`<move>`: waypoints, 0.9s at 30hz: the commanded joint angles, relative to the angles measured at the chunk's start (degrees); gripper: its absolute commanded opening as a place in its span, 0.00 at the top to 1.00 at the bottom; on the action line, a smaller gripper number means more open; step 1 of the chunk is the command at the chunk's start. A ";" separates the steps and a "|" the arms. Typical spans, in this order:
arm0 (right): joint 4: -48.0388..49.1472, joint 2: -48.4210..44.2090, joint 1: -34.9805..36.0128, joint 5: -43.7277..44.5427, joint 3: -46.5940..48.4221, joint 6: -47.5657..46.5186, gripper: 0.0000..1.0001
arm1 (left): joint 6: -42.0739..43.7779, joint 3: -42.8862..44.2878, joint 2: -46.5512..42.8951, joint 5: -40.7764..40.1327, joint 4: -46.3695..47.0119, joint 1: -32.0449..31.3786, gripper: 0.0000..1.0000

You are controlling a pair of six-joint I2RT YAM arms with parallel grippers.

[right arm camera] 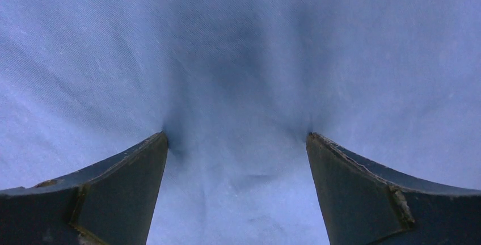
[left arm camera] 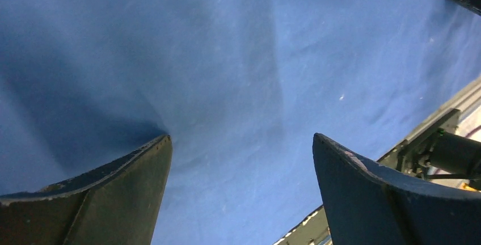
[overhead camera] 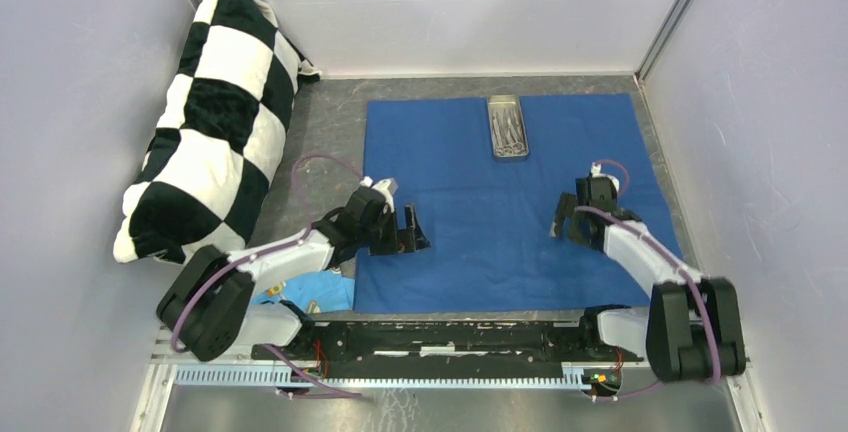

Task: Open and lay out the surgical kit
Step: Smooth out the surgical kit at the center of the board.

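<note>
Well beyond left end effector [overhead camera: 411, 231], steel tray [overhead camera: 508, 128]

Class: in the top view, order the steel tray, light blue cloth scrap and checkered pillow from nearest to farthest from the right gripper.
1. Steel tray, on the dark blue cloth, just beyond the right gripper.
2. Light blue cloth scrap, near left, off the cloth's corner.
3. Checkered pillow, far left.

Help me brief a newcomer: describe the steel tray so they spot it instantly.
Find the dark blue cloth spread flat on the grey table. At its far edge, centred, sits a small rectangular steel tray holding thin silver instruments. It is the only shiny thing on the cloth.
</note>
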 commanded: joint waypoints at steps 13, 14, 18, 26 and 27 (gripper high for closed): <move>-3.22 -8.11 -8.15 6.46 2.58 0.40 0.02 | 1.43 1.95 -12.11 -1.33 -5.73 -0.21 0.00; -2.73 -7.08 -9.62 5.81 3.03 0.11 0.02 | 1.76 2.16 -10.72 -1.37 -5.28 -0.21 0.00; 1.25 -5.78 -17.80 1.45 1.07 -0.38 0.02 | 1.09 -0.47 -6.78 -2.84 -2.26 -0.22 0.00; 4.56 -9.54 -37.39 -6.90 -10.61 0.42 0.02 | 1.11 -6.65 -9.23 -7.42 -2.18 -0.21 0.00; 3.99 -11.23 -38.55 -7.05 -11.05 0.68 0.02 | 1.12 -6.76 -9.72 -7.21 -2.54 -0.21 0.00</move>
